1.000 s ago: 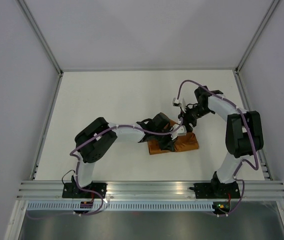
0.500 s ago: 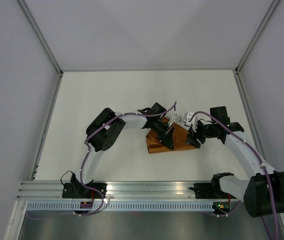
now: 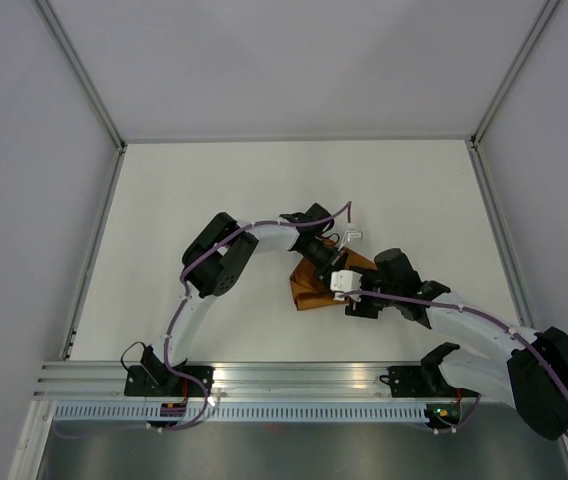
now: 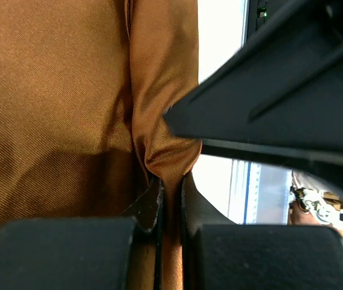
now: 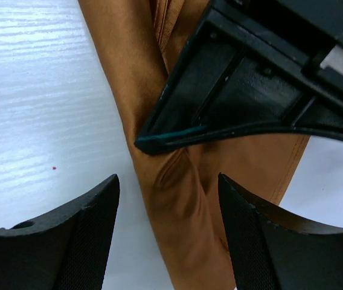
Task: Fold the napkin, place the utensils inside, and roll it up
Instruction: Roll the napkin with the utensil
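Rust-brown napkin [image 3: 309, 290] lies bunched at the middle of the table [image 3: 194, 190], narrower than a second ago. We see that the right gripper [image 5: 166, 181] has shifted a little toward its near side, arm stretched low, fingers spread over the cloth. The left gripper [image 4: 170, 184] pinches a fold. We judge that rolling has begun; we cannot see the utensils.

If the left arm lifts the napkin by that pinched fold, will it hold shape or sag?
Probably sags: the napkin bunches into a soft ridge between the left gripper's shut fingers. Its sheen suggests smooth, possibly slippery cloth. Likely light: the pinched layers look thin.
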Controlling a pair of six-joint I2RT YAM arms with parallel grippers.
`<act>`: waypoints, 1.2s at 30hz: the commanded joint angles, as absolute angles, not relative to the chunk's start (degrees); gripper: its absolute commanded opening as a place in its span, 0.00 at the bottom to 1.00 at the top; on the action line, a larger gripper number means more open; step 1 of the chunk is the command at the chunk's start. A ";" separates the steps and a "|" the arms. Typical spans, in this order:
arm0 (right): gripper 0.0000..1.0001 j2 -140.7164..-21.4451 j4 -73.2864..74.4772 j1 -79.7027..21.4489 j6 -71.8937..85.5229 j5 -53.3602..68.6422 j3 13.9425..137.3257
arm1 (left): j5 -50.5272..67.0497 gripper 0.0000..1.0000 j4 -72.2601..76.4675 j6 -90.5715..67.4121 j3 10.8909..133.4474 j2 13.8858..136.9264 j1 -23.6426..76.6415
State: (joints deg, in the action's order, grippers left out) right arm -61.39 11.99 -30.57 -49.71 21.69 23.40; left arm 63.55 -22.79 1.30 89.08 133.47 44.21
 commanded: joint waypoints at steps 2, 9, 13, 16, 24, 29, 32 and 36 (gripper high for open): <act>0.72 -63.97 3.52 -34.35 -48.87 15.47 22.33 | 56.08 0.02 -29.18 0.79 88.59 137.90 44.47; 0.54 -68.02 2.55 -37.00 -49.31 12.93 21.80 | 57.04 0.04 -30.14 1.23 89.21 137.99 44.30; 0.29 -68.73 3.95 -37.09 -49.40 12.92 21.97 | 58.53 0.21 -30.67 2.11 89.38 136.67 43.86; 0.23 -69.60 6.23 -37.00 -49.39 13.27 23.20 | 58.97 0.33 -30.67 2.20 89.99 134.05 42.98; 0.17 -74.70 15.20 -36.39 -49.22 18.54 29.09 | 58.36 0.40 -27.69 -2.81 92.64 126.13 38.51; 0.15 -80.85 22.21 -33.93 -50.97 24.68 34.97 | 51.78 0.38 -22.88 -7.45 90.45 119.29 35.95; 0.15 -84.89 26.61 -31.65 -53.34 28.11 39.10 | 44.58 0.36 -13.67 -13.61 83.43 112.10 33.93; 0.15 -92.00 34.44 -28.66 -57.21 32.06 45.95 | 30.90 0.34 -3.29 -17.48 69.83 103.22 33.57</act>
